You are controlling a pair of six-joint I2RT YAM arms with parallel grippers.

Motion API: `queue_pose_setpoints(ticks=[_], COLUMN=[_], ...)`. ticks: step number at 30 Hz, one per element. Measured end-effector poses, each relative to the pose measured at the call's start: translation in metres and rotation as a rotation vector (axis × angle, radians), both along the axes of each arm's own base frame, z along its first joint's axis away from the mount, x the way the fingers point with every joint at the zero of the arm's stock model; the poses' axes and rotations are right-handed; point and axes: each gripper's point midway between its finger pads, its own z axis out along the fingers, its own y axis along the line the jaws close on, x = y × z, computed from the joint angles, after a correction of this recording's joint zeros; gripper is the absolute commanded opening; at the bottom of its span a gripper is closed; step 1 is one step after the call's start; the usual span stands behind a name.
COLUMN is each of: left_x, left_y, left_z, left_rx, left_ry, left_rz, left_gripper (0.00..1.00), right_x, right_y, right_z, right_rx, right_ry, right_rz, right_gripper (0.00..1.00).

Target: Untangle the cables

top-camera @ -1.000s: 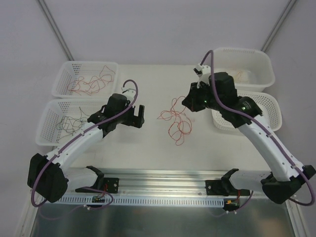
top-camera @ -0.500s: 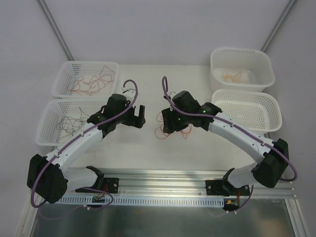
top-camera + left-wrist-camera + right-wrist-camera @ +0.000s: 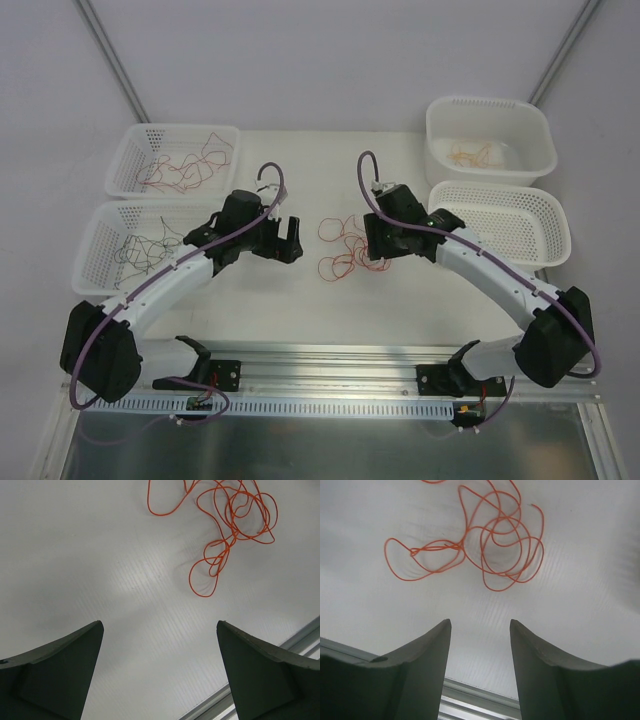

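Down at the near edge, a ribbed aluminium rail (image 3: pixel 330 372) carries both bases. From it the white left arm (image 3: pixel 165 280) and right arm (image 3: pixel 490 275) curve inward over the counter (image 3: pixel 300 305).

The left fingers (image 3: pixel 288 243) hover above that counter. They are 2 dark, matte wedges, spread wide with nothing between them. In the left wrist view the gap shows only bare white surface, faintly scored with fine parallel lines.

The right fingers (image 3: pixel 372 247) are parted too, with a narrower gap. Their inner edges are curved like blades, and they are just as empty.

Between the 2 arms lies the loose tangle of cables (image 3: pixel 343 250). It is hair-thin orange-red wire thrown into overlapping loops and curls, flat on the counter. It sits just ahead of both sets of fingertips and touches neither. How many strands make up the knot, I cannot tell.

Out to the left, 2 white perforated plastic baskets stand one behind the other. The nearer basket (image 3: pixel 95 240) holds thin dark curls. The farther basket (image 3: pixel 125 165) holds red and orange ones.

Over on the right, a white mesh basket (image 3: pixel 550 225) sits closer in, with its contents too faint to make out. Behind it is a smooth-walled white tub (image 3: pixel 535 135), rounded at the corners, with a few pale yellow strands at the bottom.
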Motion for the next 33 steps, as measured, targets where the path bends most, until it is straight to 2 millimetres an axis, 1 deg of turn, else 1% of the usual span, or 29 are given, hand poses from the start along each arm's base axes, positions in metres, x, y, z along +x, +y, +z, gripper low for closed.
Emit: queue_pose_setpoints(ticks=[2,5,9,10,12,14,16,18,20,22,25,27,30,31,33], left_x=[-0.002,-0.006,-0.013,-0.014,-0.017,-0.02,-0.023,-0.027,-0.029,-0.03,-0.026,-0.023,-0.018,-0.017,-0.014], left_y=[-0.007,-0.017,-0.037,-0.043,-0.055,-0.065,-0.074,-0.08,-0.084,-0.086,-0.087,-0.091,-0.096,-0.098,-0.1], left_z=[-0.006,-0.016,-0.027,-0.03,-0.038,-0.049,-0.063,-0.078,-0.092,-0.102,-0.111,-0.112,-0.11,-0.109,-0.107], left_rx=[-0.025,-0.052,-0.083,-0.088,-0.097,-0.097,-0.081,-0.063,-0.045,-0.033,-0.021,-0.022,-0.033,-0.038,-0.049], left_ry=[0.04,0.1,0.156,0.17,0.197,0.222,0.248,0.282,0.312,0.335,0.348,0.344,0.333,0.329,0.323], left_rz=[-0.011,-0.018,-0.029,-0.033,-0.039,-0.046,-0.049,-0.049,-0.047,-0.039,-0.026,-0.024,-0.023,-0.022,-0.019], left_gripper=[0.96,0.93,0.88,0.85,0.84,0.8,0.77,0.73,0.65,0.61,0.53,0.4,0.3,0.21,0.11], right_x=[0.001,0.002,0.008,0.009,0.01,0.011,0.013,0.015,0.016,0.018,0.022,0.025,0.028,0.03,0.031], right_y=[-0.011,-0.019,-0.018,-0.018,-0.019,-0.02,-0.02,-0.021,-0.02,-0.016,-0.011,-0.008,-0.007,-0.007,-0.006], right_z=[-0.013,-0.025,-0.031,-0.034,-0.039,-0.043,-0.046,-0.048,-0.048,-0.047,-0.047,-0.052,-0.063,-0.067,-0.073], right_rx=[-0.012,-0.012,0.03,0.04,0.059,0.084,0.104,0.122,0.135,0.151,0.169,0.171,0.16,0.156,0.149], right_ry=[0.023,0.043,0.043,0.046,0.051,0.062,0.069,0.074,0.075,0.069,0.063,0.069,0.088,0.093,0.103], right_rz=[-0.034,-0.065,-0.082,-0.084,-0.092,-0.101,-0.109,-0.116,-0.115,-0.107,-0.097,-0.095,-0.099,-0.101,-0.103], right_gripper=[0.53,0.53,0.53,0.53,0.53,0.53,0.53,0.53,0.53,0.53,0.53,0.54,0.53,0.53,0.54])
